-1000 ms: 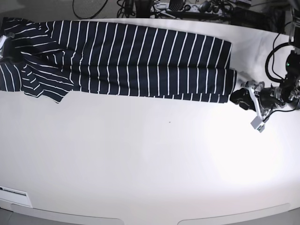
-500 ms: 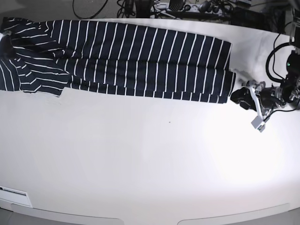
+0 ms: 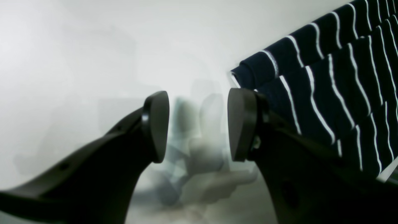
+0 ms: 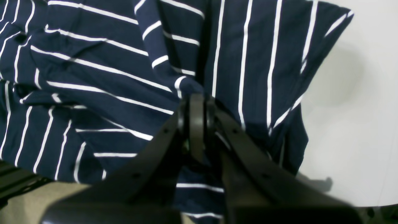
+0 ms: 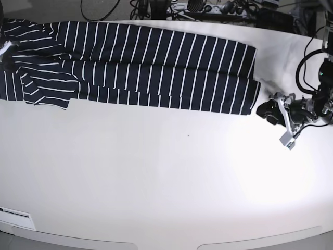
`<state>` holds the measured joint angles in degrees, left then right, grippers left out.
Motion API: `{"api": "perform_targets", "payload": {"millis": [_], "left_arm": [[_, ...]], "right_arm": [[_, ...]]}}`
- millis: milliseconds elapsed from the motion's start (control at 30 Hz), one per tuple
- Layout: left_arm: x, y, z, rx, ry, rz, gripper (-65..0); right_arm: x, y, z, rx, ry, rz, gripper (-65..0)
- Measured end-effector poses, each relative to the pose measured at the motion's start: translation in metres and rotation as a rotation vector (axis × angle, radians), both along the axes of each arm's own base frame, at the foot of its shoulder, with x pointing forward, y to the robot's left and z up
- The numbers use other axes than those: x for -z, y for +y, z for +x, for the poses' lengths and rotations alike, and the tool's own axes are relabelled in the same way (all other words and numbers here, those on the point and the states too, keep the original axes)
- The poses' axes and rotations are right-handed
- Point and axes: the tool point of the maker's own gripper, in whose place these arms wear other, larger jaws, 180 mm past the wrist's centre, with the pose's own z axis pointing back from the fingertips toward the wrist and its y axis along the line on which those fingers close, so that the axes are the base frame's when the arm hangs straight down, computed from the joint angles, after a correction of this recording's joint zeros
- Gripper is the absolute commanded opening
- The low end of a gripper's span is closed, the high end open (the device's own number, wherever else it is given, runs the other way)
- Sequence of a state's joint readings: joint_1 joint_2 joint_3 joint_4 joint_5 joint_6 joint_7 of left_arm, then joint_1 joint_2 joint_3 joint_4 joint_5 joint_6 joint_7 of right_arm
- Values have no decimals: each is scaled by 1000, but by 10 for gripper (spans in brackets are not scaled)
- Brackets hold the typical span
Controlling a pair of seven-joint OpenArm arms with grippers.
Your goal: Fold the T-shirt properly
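Dark navy short-sleeved cloth T-shirt with thin white stripes [image 5: 151,67] lies stretched in a long folded band across the far side of the white desk [image 5: 166,182]; its bunched sleeve end sits at the base view's left edge, its straight hem end at the right.

Left gripper [image 3: 197,124] hovers above the desk just beside the hem end, apart from the cloth; its 2 dark pads [image 3: 158,124] stand wide, released, with nothing between them; a corner of the striped hem shows just past one pad in the left wrist view.

Right gripper [image 4: 196,124] is clenched, jaws pressed together over the rumpled sleeve end of the T-shirt [image 4: 124,77]; a ridge of cloth rises right to the fingertips, so it looks pinched on fabric; in the base view this gripper is barely visible at the left edge.

Black cables [image 5: 171,8] lie beyond the desk's far edge.
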<state>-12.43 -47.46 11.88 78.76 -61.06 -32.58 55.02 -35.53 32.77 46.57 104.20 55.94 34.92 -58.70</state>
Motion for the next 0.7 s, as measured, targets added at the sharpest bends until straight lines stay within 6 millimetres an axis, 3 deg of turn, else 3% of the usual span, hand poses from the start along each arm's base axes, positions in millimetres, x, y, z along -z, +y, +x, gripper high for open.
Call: {"api": "perform_targets", "payload": {"millis": [133,333,400,467,567,700], "left_arm": [[0,0,0,0,0,-1,-329],[0,0,0,0,0,0,-329],[0,0,0,0,0,0,-329],[0,0,0,0,0,0,-329],[0,-1,0,-1,-2,-3,-329],[-4,-4,4,-7,-22,-28,-329]], "right_arm": [[0,0,1,-1,-3,-2,-305],[-6,-5,6,34,-34,-22,-284],[-21,-7,16,60,-96,-33,-288],[-38,-6,26,68,-160,-51,-354],[-58,10,38,6,-236,-53,-650],[-69,43,42,-116,-314,61,-650]]}}
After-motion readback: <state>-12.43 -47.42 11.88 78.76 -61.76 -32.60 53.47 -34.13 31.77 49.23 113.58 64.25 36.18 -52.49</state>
